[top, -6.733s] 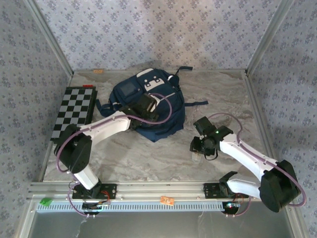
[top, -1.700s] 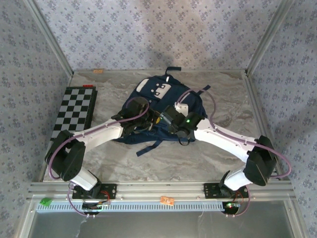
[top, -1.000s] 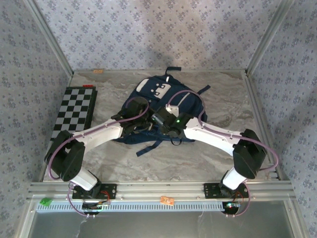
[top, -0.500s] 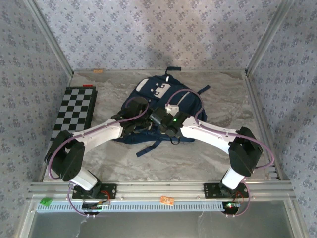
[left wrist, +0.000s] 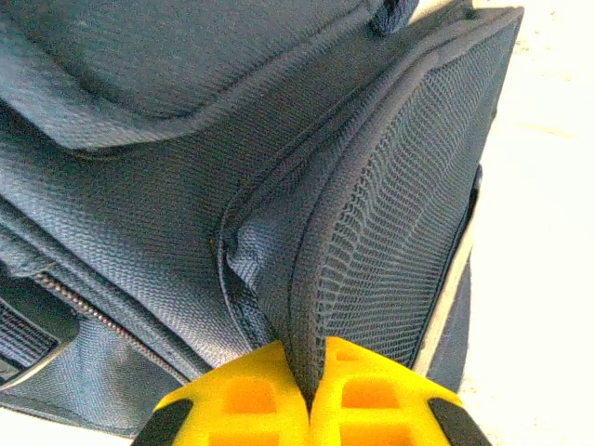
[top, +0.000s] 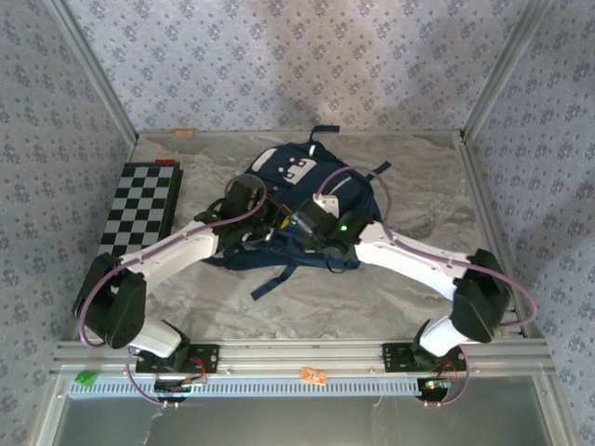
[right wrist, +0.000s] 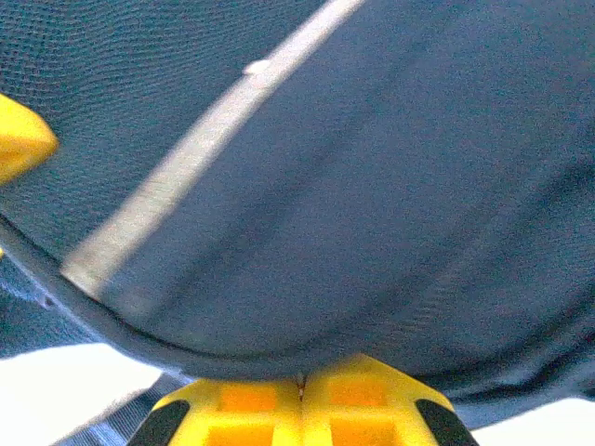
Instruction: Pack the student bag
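Student bag (top: 296, 172) – large, navy, white buckle patch on its upper face – lies flat on the marbled table (top: 423, 181), with its carry loop (top: 321, 132) at the end farthest from the arm bases. One dark strap (top: 272, 281) trails off the bag's near edge onto bare table. Both arms reach in over the near half of the bag and meet there, the left from the bag's left side and the right from its right. Left gripper (left wrist: 310, 386): yellow fingers pressed together on a raised fold of the bag, where a mesh panel (left wrist: 390, 232) meets a piped seam, so the fabric stands up in a ridge between them. A zip line (left wrist: 93, 321) runs along the bag's body just left of that fold. Right gripper (right wrist: 299, 388): fingers likewise closed, with no gap showing, nipping the bag's corded lower edge – navy cloth with a pale stripe (right wrist: 200, 153) bulges above them. This view is soft, so the finer detail is hard to read. A folded chessboard (top: 139, 209) lies left of the bag, apart from it. A small orange tag (top: 184, 134) sits beyond the bag's far left corner, at the table's edge.
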